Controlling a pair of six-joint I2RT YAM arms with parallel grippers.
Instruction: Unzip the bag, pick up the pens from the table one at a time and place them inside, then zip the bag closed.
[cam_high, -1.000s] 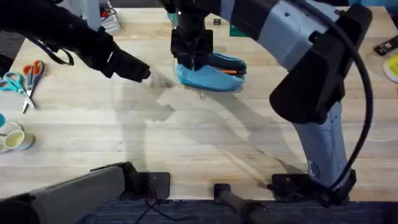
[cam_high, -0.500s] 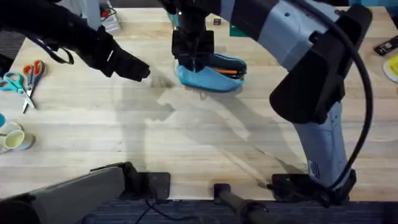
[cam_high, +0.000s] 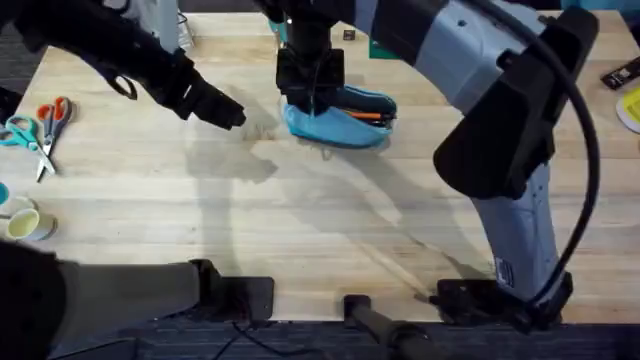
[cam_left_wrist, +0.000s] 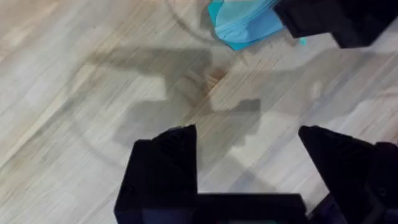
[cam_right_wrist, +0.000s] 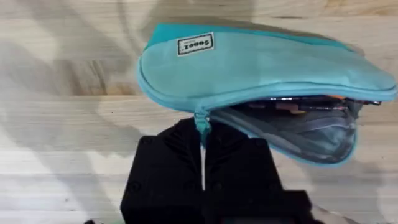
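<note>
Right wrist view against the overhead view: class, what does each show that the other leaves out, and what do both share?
Right wrist view: a small white label on the bag, the teal zipper pull pinched in the shut right gripper, and the grey lining of the open mouth.

Overhead view: the left gripper beside the bag over bare table, scissors and tape rolls at the table's left edge.

Both: the light blue bag partly unzipped, orange pens inside, the right gripper at its zipper end.

Orange-handled scissors (cam_high: 52, 113) and teal scissors (cam_high: 24, 136) lie near tape rolls (cam_high: 22, 223) under soft shadows.
</note>
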